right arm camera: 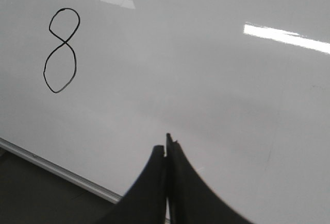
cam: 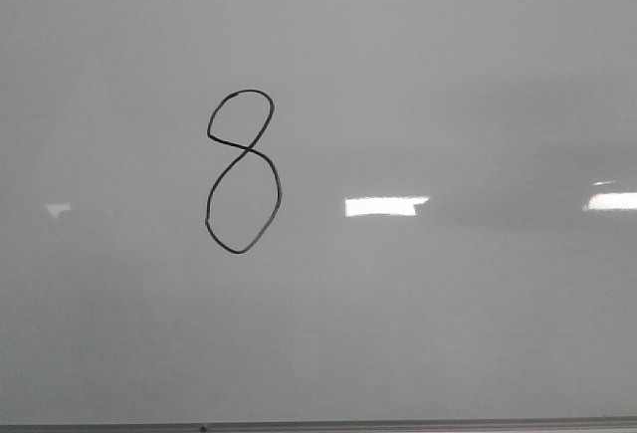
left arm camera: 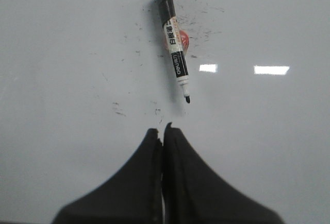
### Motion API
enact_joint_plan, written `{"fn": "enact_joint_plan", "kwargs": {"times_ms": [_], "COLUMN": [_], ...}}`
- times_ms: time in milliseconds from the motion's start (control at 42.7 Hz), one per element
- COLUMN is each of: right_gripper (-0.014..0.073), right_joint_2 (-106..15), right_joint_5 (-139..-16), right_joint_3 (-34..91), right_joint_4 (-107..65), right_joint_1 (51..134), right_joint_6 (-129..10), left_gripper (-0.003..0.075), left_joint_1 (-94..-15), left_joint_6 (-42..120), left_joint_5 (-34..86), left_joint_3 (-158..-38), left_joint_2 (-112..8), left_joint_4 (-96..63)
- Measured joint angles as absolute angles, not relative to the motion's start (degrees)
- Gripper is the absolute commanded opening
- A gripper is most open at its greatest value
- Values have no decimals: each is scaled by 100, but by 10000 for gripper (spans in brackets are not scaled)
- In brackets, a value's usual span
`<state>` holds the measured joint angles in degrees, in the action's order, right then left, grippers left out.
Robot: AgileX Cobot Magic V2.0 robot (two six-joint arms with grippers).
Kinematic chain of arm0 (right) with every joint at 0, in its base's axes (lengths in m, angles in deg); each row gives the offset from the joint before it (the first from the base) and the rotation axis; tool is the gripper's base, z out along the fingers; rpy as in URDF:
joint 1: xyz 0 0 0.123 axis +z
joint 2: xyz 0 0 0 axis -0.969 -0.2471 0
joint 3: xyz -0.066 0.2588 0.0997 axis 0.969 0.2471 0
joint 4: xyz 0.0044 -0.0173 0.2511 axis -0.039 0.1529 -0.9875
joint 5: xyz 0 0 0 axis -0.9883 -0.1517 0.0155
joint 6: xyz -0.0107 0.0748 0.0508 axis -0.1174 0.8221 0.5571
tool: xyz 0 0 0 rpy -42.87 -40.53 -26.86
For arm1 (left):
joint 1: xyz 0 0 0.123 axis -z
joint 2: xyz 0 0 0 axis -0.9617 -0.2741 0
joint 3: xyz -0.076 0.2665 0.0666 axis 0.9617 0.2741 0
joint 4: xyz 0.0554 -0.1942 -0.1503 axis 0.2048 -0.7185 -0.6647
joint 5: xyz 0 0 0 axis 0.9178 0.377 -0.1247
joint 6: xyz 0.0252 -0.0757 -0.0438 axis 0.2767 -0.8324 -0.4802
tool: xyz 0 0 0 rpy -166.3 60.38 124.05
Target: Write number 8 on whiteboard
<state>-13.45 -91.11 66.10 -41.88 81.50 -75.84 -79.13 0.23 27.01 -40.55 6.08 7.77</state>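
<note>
Number 8 [cam: 242, 171]: you are seeing it sitting left of centre on the whiteboard [cam: 478, 314].
Left pincer [left arm camera: 163, 130]: clenched, empty, pointing at a marker [left arm camera: 172, 40] lying ahead.
Right pincer [right arm camera: 167, 144]: clenched, empty, hovering over the board.

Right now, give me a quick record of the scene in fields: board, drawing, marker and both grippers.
board: whiteboard, glossy, light reflections
drawing: number 8, closed black line, upper loop smaller
marker: black marker lying uncapped on the board, not held
left gripper: shut, empty, apart from the marker tip
right gripper: shut, empty, away from the 8
</note>
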Motion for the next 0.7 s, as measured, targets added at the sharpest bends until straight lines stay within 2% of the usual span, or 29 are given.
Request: {"fn": "enact_joint_plan", "kwargs": {"times_ms": [164,703], "right_gripper": [-69,-69], "right_joint_2": [-1345,-1345], "right_joint_5": [-9111,-9121], "right_joint_3": [6610,6610], "right_joint_4": [-4188,-4188], "right_joint_1": [8150,8150], "right_joint_6": [-7584,-7584], "left_gripper": [-21,-21], "left_joint_1": [-7913,-7913], "left_joint_6": [23,23], "left_joint_5": [2261,2185], "left_joint_3": [-4055,-4055], "left_joint_2": [608,608], "left_joint_4": [777,777]}}
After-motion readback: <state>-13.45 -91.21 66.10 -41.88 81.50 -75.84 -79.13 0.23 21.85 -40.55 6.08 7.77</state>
